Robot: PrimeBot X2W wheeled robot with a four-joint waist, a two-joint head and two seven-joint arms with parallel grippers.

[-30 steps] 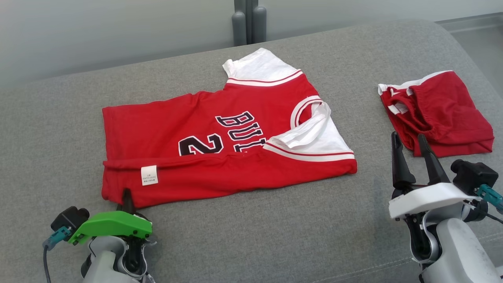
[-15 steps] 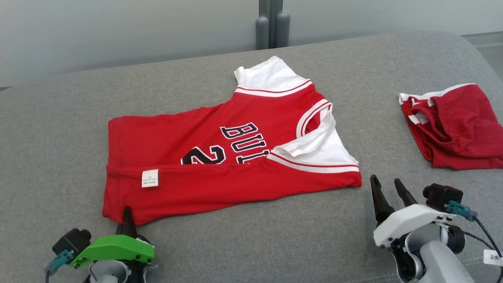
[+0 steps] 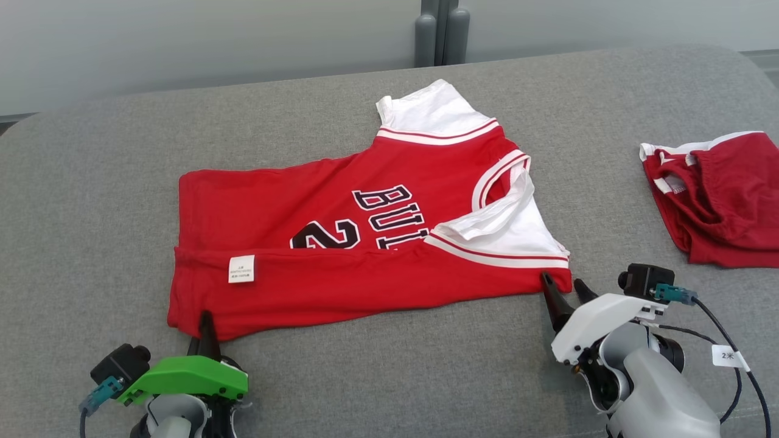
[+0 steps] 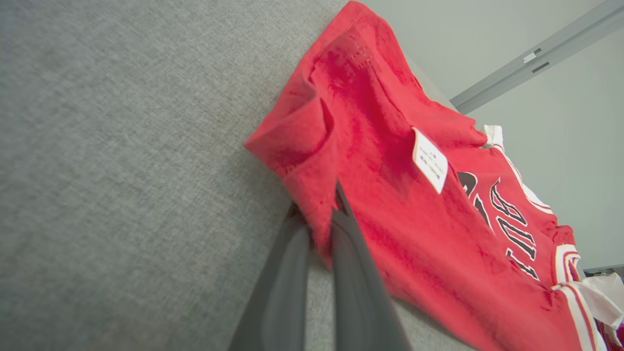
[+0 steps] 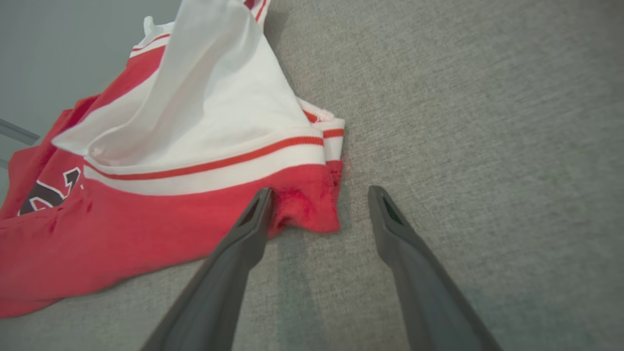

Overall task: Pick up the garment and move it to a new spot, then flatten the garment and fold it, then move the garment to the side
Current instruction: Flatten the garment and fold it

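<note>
Red hem fabric sits pinched between the closed fingers of the left claw (image 3: 206, 319), at the garment (image 3: 341, 243) corner farthest from the red bundle (image 3: 724, 201). The right claw (image 3: 563, 281) gapes wide and empty, straddling the corner nearest that bundle. Garment lies flattened left of the bundle, near edge folded over once; I judge further folding and moving aside remain

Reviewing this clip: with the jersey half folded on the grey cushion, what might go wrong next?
1. The left pincer is shut on just the jersey hem edge; that thin pinch may slip when lifted.
2. The right pincer is open with only the corner tip between its fingers, so closing may miss or catch one layer.
3. The loose white sleeve may flop out of the fold.
</note>
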